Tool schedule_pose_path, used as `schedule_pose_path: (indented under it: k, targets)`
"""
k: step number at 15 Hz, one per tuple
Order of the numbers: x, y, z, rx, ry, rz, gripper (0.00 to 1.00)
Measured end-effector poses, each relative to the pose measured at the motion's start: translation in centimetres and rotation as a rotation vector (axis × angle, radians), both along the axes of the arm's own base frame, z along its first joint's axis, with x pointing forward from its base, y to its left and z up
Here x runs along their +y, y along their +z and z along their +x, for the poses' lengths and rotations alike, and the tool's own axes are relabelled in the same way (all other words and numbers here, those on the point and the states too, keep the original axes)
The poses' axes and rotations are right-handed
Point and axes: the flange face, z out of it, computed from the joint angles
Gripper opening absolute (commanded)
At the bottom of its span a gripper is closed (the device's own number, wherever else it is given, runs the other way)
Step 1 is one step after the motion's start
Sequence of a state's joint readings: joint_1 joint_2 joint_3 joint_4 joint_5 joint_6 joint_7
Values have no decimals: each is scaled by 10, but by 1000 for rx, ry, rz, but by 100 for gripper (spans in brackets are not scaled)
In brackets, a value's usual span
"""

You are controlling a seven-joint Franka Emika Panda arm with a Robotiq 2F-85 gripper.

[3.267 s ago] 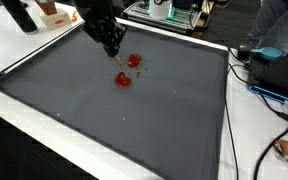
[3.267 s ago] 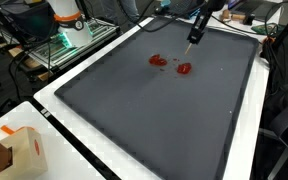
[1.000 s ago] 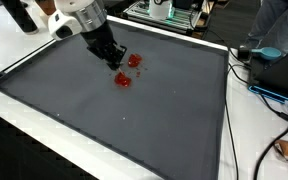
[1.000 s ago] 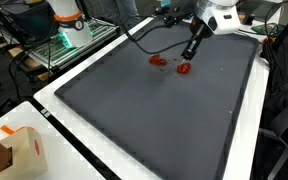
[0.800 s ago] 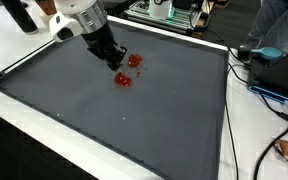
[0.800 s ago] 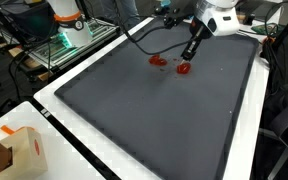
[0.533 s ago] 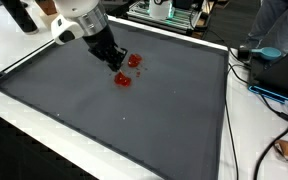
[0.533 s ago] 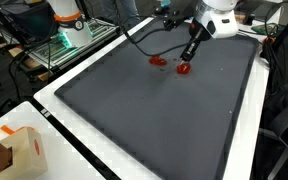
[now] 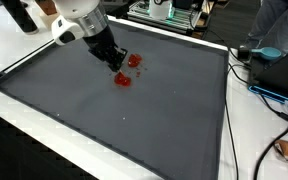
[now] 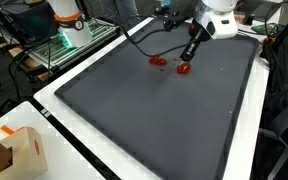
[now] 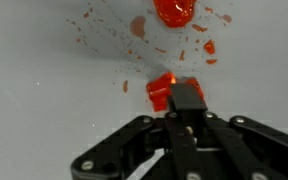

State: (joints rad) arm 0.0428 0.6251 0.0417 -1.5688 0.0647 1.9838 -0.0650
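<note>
My claw (image 11: 184,100) is down low over the dark mat (image 9: 134,110) on the tabletop (image 10: 84,150), its fingers pressed together on a thin stick whose tip is at a small red piece (image 11: 162,88) — that much I read from the wrist view. A second red piece (image 11: 176,12) lies apart from it, further up that view, with red flecks scattered around. In both exterior views the claw (image 9: 117,64) (image 10: 187,56) sits just beside the two red bits.
</note>
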Motion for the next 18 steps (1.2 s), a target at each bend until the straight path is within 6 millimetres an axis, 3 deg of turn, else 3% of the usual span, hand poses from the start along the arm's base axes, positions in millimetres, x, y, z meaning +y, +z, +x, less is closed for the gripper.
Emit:
schedule_pose_path:
  k: [9, 18]
  targets:
    - [-3, 4, 1, -7, -3, 1, 3]
    - [-5, 44, 6, -69, 1, 1, 3]
